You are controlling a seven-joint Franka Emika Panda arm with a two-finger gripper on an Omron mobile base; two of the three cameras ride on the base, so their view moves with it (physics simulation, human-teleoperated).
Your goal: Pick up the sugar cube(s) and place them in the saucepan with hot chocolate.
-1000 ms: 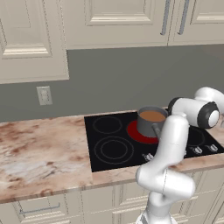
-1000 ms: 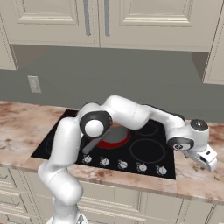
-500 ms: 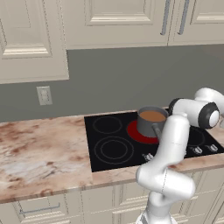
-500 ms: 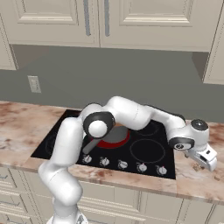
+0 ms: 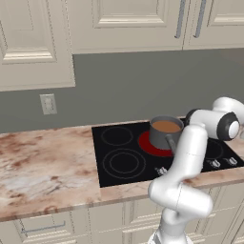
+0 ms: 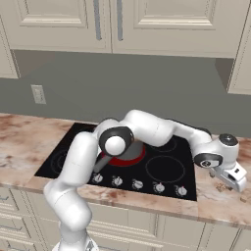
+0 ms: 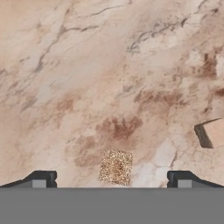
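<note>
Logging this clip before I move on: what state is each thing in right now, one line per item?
gripper: open, hovering over the counter, holding nothing.
sugar cube: lying on the counter between the fingertips, not gripped.
second cube: on the counter, off to one side, untouched.
saucepan: upright on the red burner.
hot chocolate: filling the saucepan.
burner: glowing red.

You're working in a home kitchen: cream panelled wall cupboards (image 5: 119, 21) hang over a grey backsplash (image 5: 124, 81) with a wall socket (image 5: 47, 104), and a marbled stone counter (image 5: 43, 162) holds a black glass cooktop (image 5: 124, 157) with a knob row (image 6: 137, 184), drawers (image 5: 47, 228) below.
</note>
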